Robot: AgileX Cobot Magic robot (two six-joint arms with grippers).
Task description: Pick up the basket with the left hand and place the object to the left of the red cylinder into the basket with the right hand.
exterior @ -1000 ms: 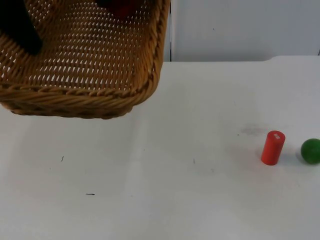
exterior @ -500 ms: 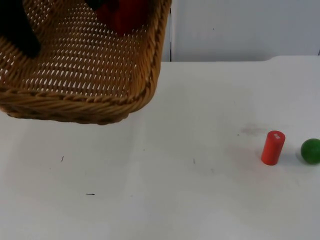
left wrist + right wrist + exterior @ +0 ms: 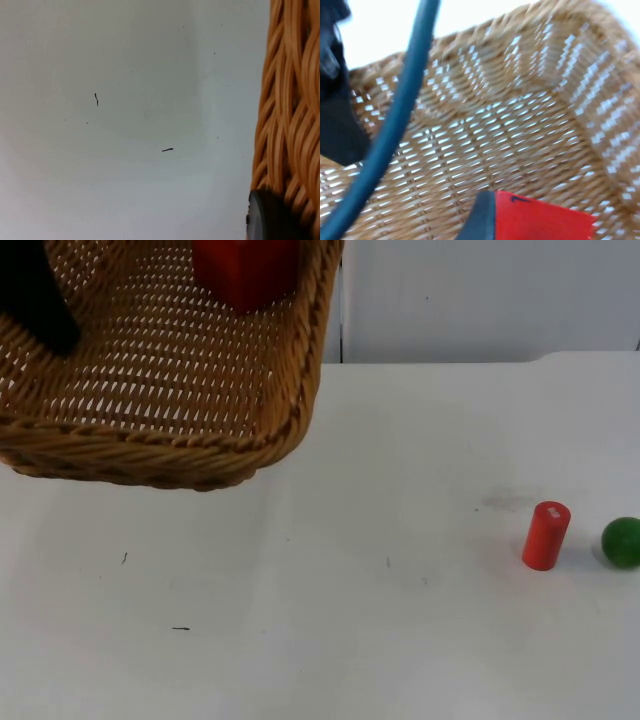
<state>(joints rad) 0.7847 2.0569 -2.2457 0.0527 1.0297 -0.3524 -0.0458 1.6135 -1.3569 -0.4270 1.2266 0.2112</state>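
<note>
Basket (image 3: 170, 390) is up off the white table (image 3: 350, 640), held at the table's far-left corner. My left gripper (image 3: 272, 220) is on the basket's wall: one black fingertip presses the outside of the weave, so I judge it clamped on the rim, though the other finger is hidden. A red block (image 3: 245, 270) sits in the basket, looks like the object from left of the red cylinder (image 3: 545, 535). In the right wrist view a dark fingertip of my right gripper (image 3: 485, 220) sits against the block; released or gripping, cannot tell. So pickup done, placing done or nearly; what's left is letting go and pulling out. Basket: woven wicker, tan, rectangular, open-weave floor. Block: flat-faced, smooth. Cylinder: short, upright, near the table's right edge, a green ball (image 3: 621, 541) just beside it.
</note>
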